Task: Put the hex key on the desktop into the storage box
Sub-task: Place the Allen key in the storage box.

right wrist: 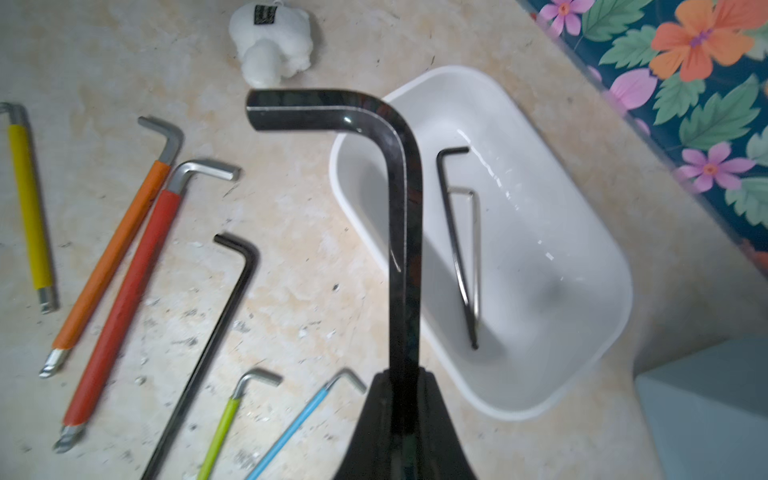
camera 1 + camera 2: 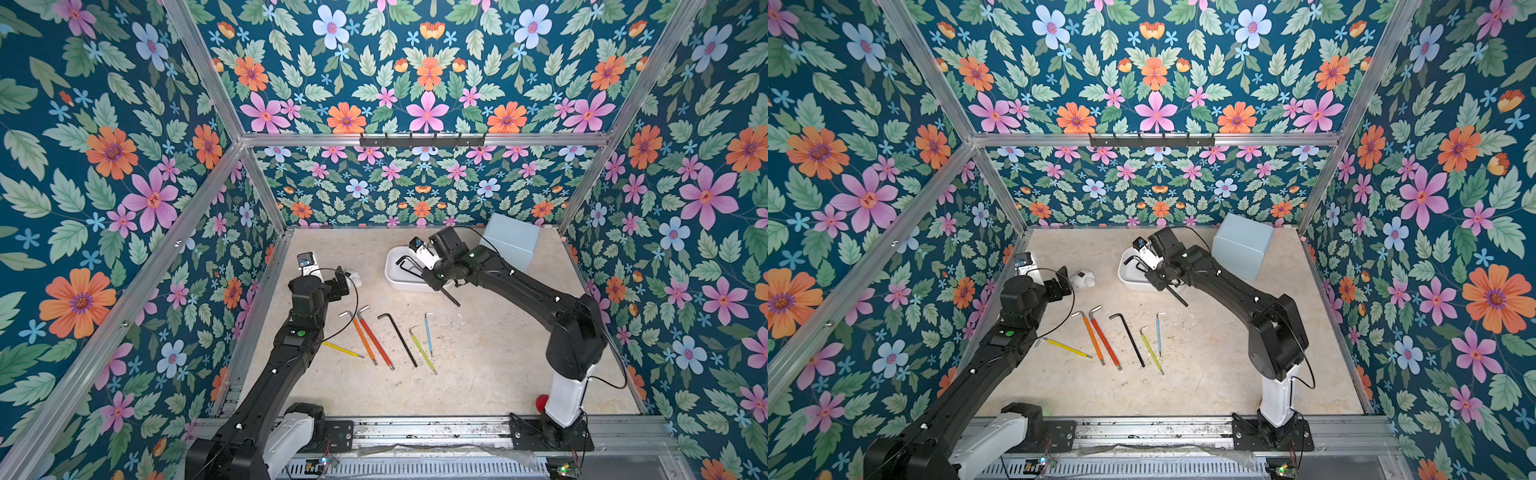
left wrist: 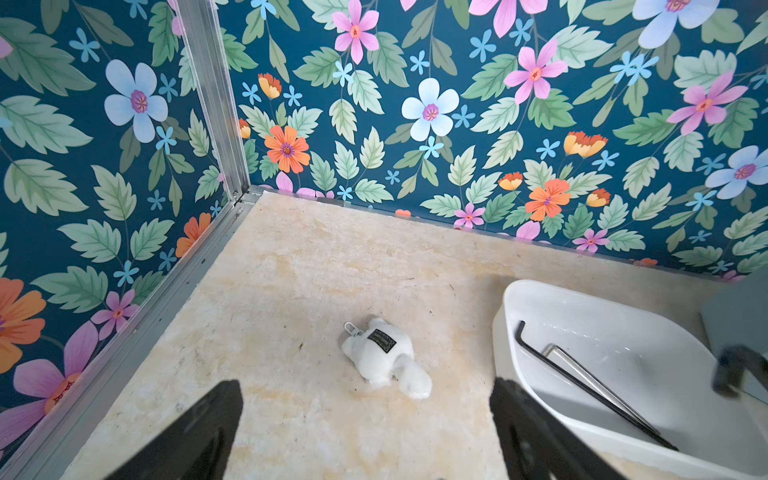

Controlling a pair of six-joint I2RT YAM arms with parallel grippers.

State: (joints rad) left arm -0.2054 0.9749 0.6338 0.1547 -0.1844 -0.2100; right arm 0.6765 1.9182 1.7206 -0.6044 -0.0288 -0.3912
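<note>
Right fingers pinch big black hex key by long shank, aloft beside storage box, presumably to drop in; left fingers spread, empty.

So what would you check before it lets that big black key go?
1. Grip: right claw shut on the large black hex key. Ok.
2. Key over the storage box: its free end juts past the rim in a top view. Not ok.
3. Room inside: only a thin black hex key and a silver hex key lie there. Ok.
4. Left claw clear: open, apart, near the white plush toy. Ok.
</note>
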